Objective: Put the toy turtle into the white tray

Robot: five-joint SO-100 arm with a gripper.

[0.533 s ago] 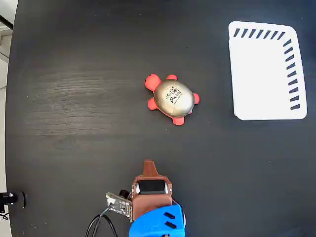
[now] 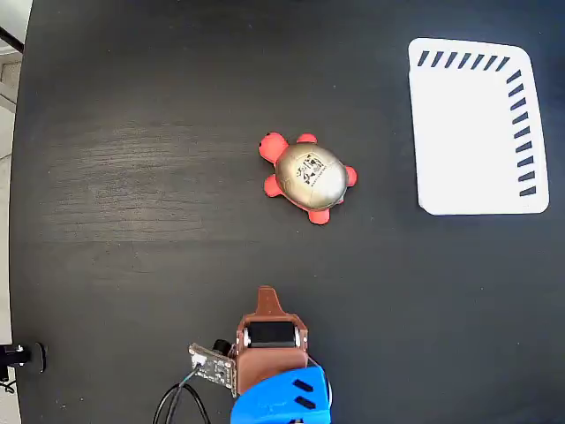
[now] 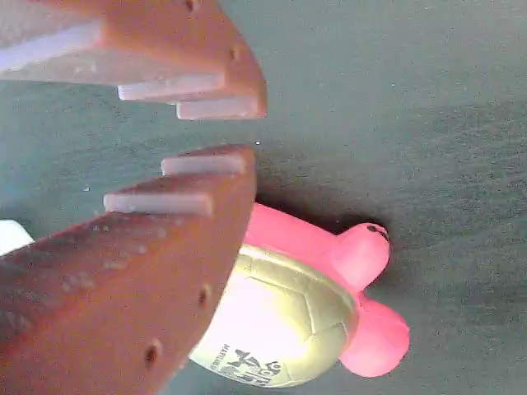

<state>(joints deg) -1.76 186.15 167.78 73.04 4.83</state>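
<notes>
The toy turtle (image 2: pixel 309 177) lies on the black table near the middle of the fixed view, silver-gold shell up, red-orange head toward the upper left. The white tray (image 2: pixel 468 132) lies flat at the upper right, nothing in it, well apart from the turtle. My gripper (image 2: pixel 265 293) sits near the bottom edge, its tip pointing up at the turtle from a good distance below. In the wrist view the brown toothed jaws of the gripper (image 3: pixel 251 130) stand almost together, only a narrow gap at the tips, holding nothing. The turtle (image 3: pixel 288 321) shows beyond them, partly hidden by the lower jaw.
The arm's brown and blue body (image 2: pixel 278 389) and a small circuit board with cables (image 2: pixel 210 364) fill the bottom centre. The table's left edge (image 2: pixel 19 212) runs down the picture. Bare black tabletop (image 2: pixel 132 177) spreads to the turtle's left.
</notes>
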